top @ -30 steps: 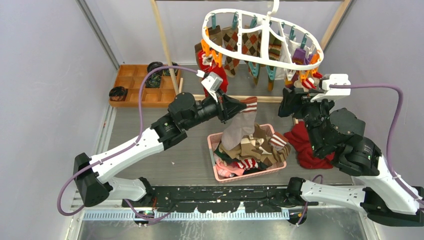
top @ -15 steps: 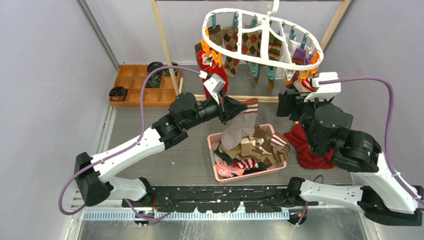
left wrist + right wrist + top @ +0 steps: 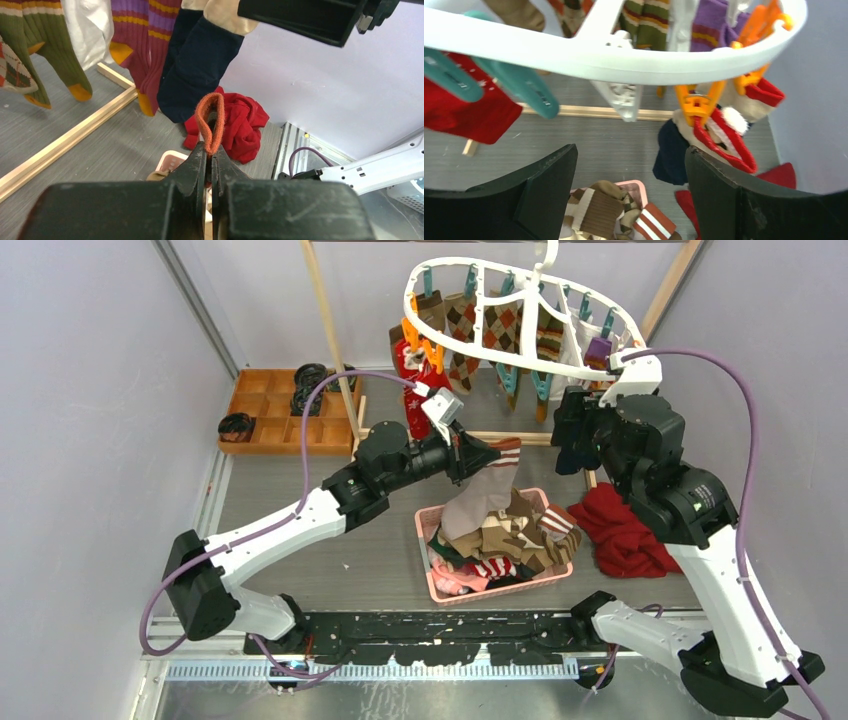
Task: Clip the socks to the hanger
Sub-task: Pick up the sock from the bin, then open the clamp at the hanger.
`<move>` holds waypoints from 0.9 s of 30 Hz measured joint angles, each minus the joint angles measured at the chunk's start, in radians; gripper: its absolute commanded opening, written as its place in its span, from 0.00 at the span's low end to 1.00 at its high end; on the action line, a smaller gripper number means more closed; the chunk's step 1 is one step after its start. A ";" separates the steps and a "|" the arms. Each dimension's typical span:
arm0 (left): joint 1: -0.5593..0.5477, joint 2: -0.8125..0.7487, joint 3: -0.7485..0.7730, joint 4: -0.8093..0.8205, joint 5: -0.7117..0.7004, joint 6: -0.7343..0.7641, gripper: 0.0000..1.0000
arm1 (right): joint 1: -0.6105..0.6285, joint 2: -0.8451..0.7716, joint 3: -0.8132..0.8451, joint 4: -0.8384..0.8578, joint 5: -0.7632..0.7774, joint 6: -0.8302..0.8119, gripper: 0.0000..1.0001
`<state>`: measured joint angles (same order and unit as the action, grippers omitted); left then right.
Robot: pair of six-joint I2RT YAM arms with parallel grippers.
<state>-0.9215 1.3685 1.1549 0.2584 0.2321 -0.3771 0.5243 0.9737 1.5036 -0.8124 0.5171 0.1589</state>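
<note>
left claw (image 3: 210, 152): shut tight on the orange-red top of a grey sock (image 3: 478, 495) | sock: limp, striped top, hangs over the pink basket (image 3: 421, 535) of socks (image 3: 505, 540) | hanger (image 3: 520, 363): white ring up high, socks clipped on it | right claw (image 3: 629, 150): wide, just under its orange pegs (image 3: 696, 102)

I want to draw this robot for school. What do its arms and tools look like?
The left arm and right arm have white shells with chunky black joints. A purple cable loops along each to a small white camera box at the wrist. The left tool and right tool are black, each with two flat fingers.
</note>
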 measured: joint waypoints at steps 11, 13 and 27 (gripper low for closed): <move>0.000 0.000 0.000 0.063 -0.004 -0.002 0.00 | -0.003 0.010 0.012 0.083 -0.099 -0.061 0.81; 0.000 0.000 0.000 0.070 -0.005 -0.004 0.00 | -0.006 0.022 0.021 0.093 -0.095 -0.070 0.78; 0.000 0.000 -0.024 0.089 -0.023 -0.003 0.00 | -0.037 0.080 0.041 0.145 -0.080 -0.113 0.66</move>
<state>-0.9215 1.3685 1.1309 0.3473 0.2089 -0.3805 0.4877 1.0538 1.5444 -0.6678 0.4366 0.0463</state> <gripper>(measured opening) 0.026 0.675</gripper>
